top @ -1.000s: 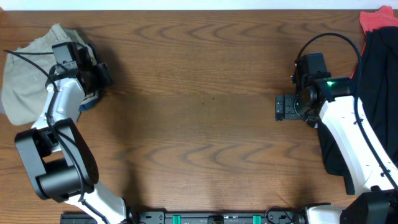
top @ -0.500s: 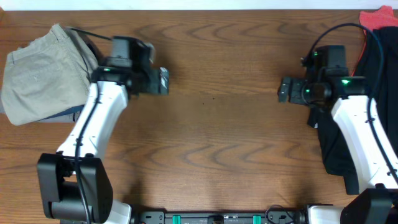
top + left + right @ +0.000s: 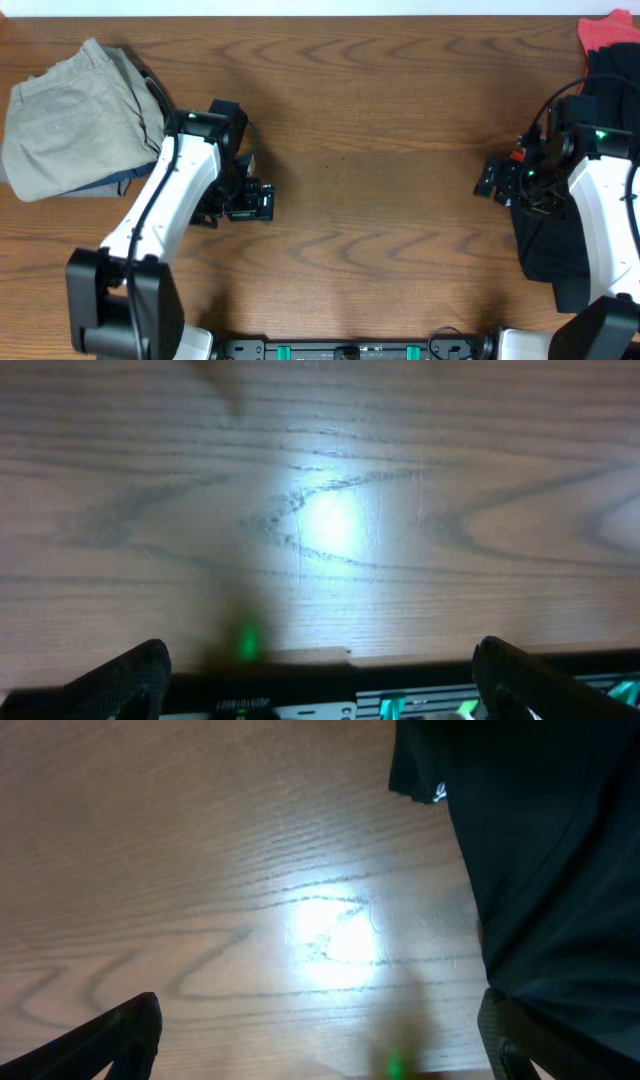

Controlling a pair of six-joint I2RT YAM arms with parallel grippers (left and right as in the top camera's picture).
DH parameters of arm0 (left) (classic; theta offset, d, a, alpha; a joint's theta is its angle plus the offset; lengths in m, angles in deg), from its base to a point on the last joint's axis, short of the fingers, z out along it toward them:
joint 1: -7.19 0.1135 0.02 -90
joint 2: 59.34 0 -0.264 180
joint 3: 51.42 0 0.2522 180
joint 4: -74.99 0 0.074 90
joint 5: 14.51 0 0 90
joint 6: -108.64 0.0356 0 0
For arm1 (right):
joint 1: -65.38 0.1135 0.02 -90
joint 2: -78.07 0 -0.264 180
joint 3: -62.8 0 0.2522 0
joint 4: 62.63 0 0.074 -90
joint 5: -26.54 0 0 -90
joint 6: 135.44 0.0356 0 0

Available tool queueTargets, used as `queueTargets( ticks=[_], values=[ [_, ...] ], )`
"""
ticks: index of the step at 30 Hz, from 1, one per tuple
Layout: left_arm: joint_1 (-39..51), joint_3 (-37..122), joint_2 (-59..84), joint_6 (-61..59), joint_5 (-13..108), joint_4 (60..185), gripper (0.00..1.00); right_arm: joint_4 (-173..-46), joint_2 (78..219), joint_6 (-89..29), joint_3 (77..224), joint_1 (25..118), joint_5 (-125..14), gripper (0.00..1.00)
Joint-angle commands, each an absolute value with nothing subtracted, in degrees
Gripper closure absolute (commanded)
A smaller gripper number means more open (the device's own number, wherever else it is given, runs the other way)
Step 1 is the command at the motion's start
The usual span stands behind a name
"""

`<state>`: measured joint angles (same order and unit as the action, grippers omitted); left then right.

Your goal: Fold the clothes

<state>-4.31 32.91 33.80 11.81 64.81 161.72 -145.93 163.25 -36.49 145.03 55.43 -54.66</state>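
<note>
Fingers on both arms stand wide apart and empty: the left fingers [image 3: 128, 678] have only bare wood under them, and the right fingers [image 3: 108, 1036] hang over wood with cloth entering from one side. That cloth is the black garment [image 3: 540, 850], and its edge runs down towards the outer right finger without, as far as can be seen, touching it. From overhead, the black garment [image 3: 545, 250] lies just beside and outboard of the right fingers. Its long axis runs near-to-far along the right edge of the tabletop [image 3: 360, 150], with a red piece [image 3: 605, 30] at its far end. The khaki shorts [image 3: 70, 120] sit at the far left as a compact bundle, with a navy piece [image 3: 112, 183] showing beneath. Both are well apart from the left fingers, which point towards the centre and away from them. Judgement: the black garment is the next item, the right arm is much the nearer, and the reach goes outward. The tabletop is dark wood, glossy enough to throw glare. Only a pale strip of the room shows beyond the far edge.
</note>
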Motion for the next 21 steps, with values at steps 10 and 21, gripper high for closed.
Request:
queueTargets(
  ticks=[10, 21],
  values=[
    [-8.38, 14.38, -12.62, 6.96, 73.95, 140.89, 0.02, -123.00, 124.41, -37.58, 121.53, 56.17, -55.49, 0.01],
    [-8.38, 11.32, -36.10, 6.94, 74.89, 133.66, 0.02, -126.02, 106.40, -37.58, 113.88, 56.17, -55.51, 0.01]
  ],
)
